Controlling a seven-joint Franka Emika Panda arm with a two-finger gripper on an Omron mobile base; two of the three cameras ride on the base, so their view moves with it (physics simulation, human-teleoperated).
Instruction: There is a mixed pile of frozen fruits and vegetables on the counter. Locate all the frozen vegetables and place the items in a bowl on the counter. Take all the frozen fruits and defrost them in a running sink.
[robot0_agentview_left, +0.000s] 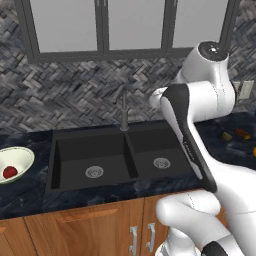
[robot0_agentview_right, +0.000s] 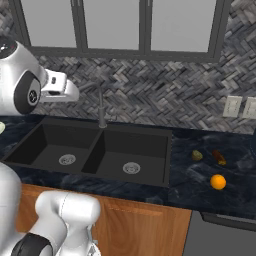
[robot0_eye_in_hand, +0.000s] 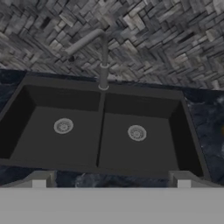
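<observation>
Light grey two-finger gripper (robot0_eye_in_hand: 111, 181) stands wide open, empty, above the black double-basin sink (robot0_eye_in_hand: 101, 131). Left on the blue-black marbled counter (robot0_agentview_left: 30, 192), a red round item (robot0_agentview_left: 9, 172) lies in the pale bowl (robot0_agentview_left: 22, 153). Right lie an orange ball (robot0_agentview_right: 217, 182), olive lump (robot0_agentview_right: 197, 155) and brown oblong (robot0_agentview_right: 218, 157).

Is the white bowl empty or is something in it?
Not empty. The bowl, on the counter left of the sink, holds a small red round item.
</observation>
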